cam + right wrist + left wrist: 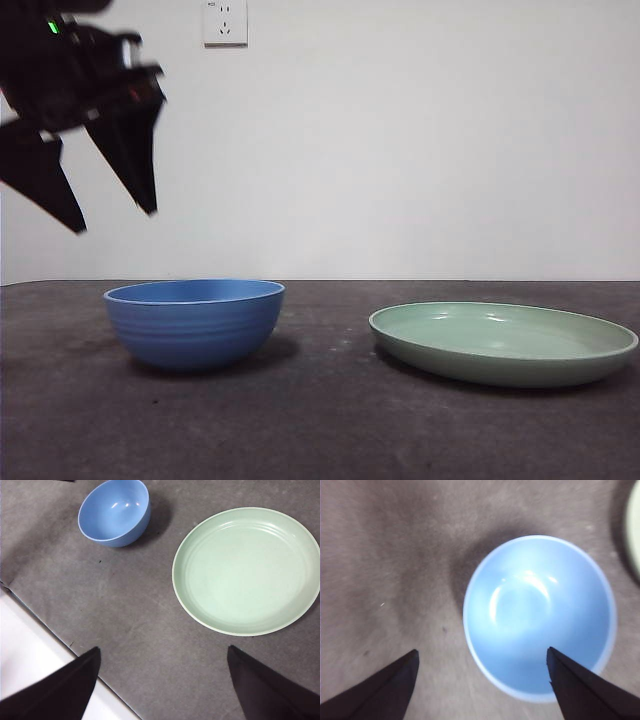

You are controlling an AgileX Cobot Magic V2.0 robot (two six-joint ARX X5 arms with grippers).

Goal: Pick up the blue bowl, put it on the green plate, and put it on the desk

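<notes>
My left gripper, jaws spread, hovers above the blue bowl. Only my right wrist camera shows the right gripper, also spread, with the green plate beyond it.

One blue bowl, one green plate

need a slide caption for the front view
Left gripper hangs open above the blue bowl, which stands on the desk beside the empty green plate.

We look level and low across the desk in front, while the left wrist peers straight down close over the bowl and the right wrist looks down from higher, sharing bowl and plate.
</notes>
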